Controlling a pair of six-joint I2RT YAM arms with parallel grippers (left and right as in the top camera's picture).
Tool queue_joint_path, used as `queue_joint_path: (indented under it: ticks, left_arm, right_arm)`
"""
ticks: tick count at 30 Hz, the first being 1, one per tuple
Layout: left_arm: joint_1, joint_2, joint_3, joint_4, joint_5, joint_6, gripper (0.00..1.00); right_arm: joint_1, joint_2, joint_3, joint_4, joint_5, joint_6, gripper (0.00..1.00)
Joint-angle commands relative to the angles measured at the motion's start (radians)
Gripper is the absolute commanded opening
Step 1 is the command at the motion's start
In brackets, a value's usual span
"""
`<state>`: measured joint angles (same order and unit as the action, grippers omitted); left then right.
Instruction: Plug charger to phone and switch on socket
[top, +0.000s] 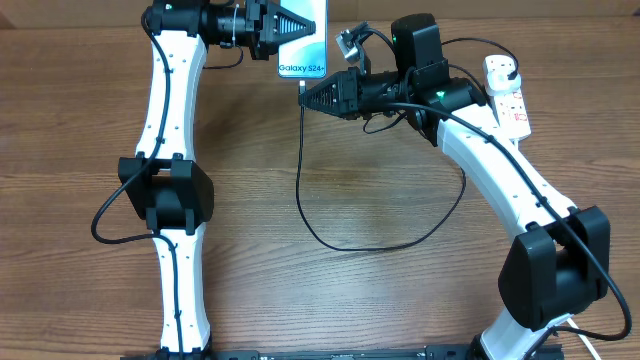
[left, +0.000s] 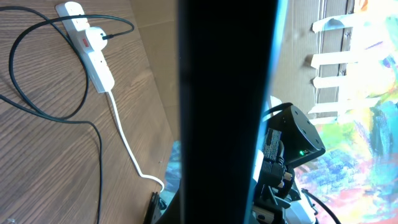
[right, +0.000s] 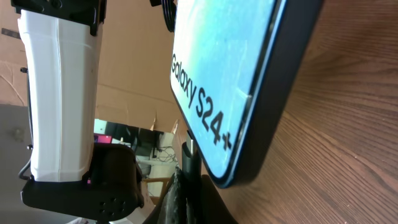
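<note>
Left hand: closed on the top part of the slim rectangular smartphone, holding it at the far edge of the surface. The bright blue-cyan screen faces up, with the dark "Galaxy S24+" lettering near the lower end. In the left wrist view the phone's dark edge runs straight down the middle of the frame.

Right hand: closed on the connector end of the long thin black charger cable, fingertips pointing toward the phone's lower edge. In the right wrist view the small connector tip projects from the fingers and stands just beside the phone's bottom corner. Whether it is seated in the port cannot be told.

Charger: from the right hand the cable drops toward the near side of the brown wood-grain surface, loops wide and climbs back under the right arm.

Socket: the small white rectangular power strip with red markings lies at the far right, well apart from the phone. The cable's other end is plugged into it. A thick white cord trails from the strip. Switch position cannot be told.
</note>
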<state>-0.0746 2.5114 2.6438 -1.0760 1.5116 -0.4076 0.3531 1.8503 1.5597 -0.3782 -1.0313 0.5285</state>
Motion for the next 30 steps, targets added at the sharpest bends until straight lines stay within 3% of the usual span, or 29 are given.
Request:
queue_joint_path:
  ticks: [1,30]
  left_arm:
    - [-0.016,-0.015,0.015,0.003,0.052,0.038,0.04]
    - [-0.016,-0.015,0.016,0.003,0.027,0.038,0.04]
  right_arm:
    - [-0.002,-0.021,0.020,0.007,0.003,0.006,0.04]
    - [-0.038,-0.021,0.020,0.006,-0.017,0.018,0.04]
